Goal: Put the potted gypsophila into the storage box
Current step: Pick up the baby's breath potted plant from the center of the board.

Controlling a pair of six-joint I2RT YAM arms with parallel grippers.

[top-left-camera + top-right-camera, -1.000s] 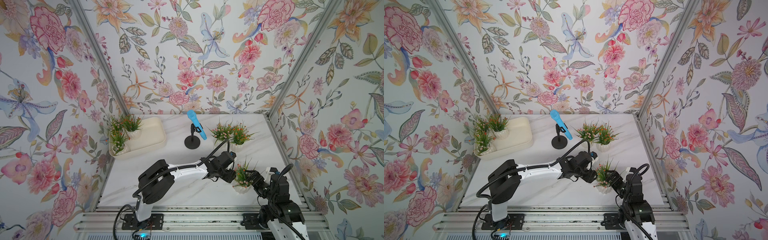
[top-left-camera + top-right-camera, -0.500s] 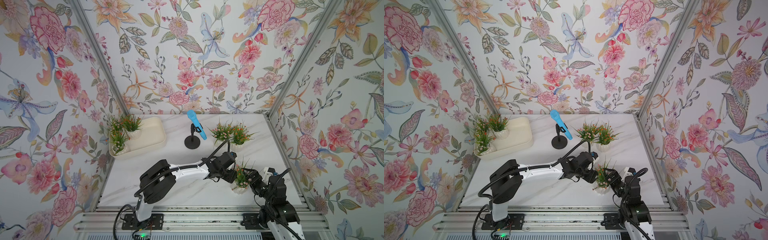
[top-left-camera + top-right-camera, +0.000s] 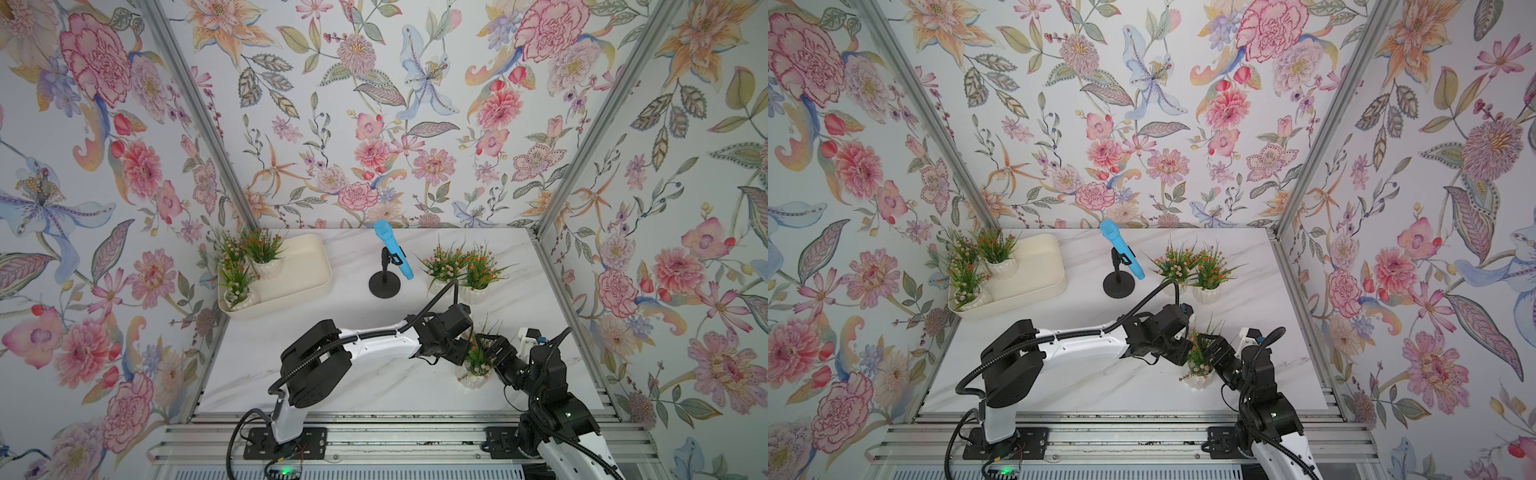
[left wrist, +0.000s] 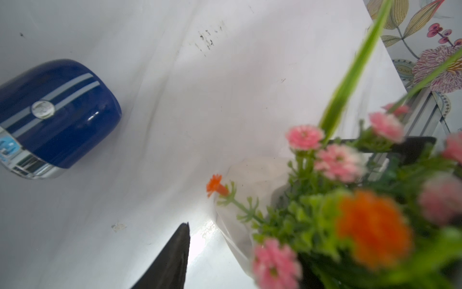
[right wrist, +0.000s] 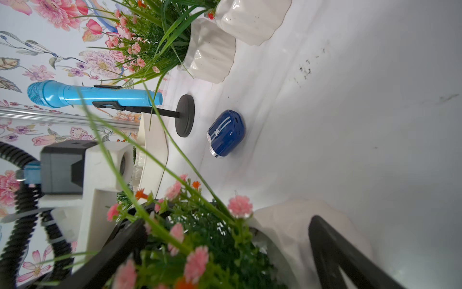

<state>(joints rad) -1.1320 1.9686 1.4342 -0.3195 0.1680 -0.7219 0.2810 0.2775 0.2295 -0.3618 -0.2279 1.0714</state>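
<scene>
The right pincer (image 3: 489, 350) is wide open, with its fingers (image 5: 322, 235) on both sides of one potted gypsophila (image 3: 473, 370). The left pincer (image 3: 462, 356) is right at the same plant from the other side, and I cannot tell if it grips. This pot stands on the table (image 3: 332, 374), near the front right. Two more pots (image 3: 446, 268) stand side by side farther back. A blue microphone (image 3: 390, 253) on a black stand (image 3: 384, 284) is next to them. Three pots (image 3: 266, 266) sit in the storage box (image 3: 299, 266) at the far left. A little blue electric shaver (image 5: 226, 132) lies near the stand.
</scene>
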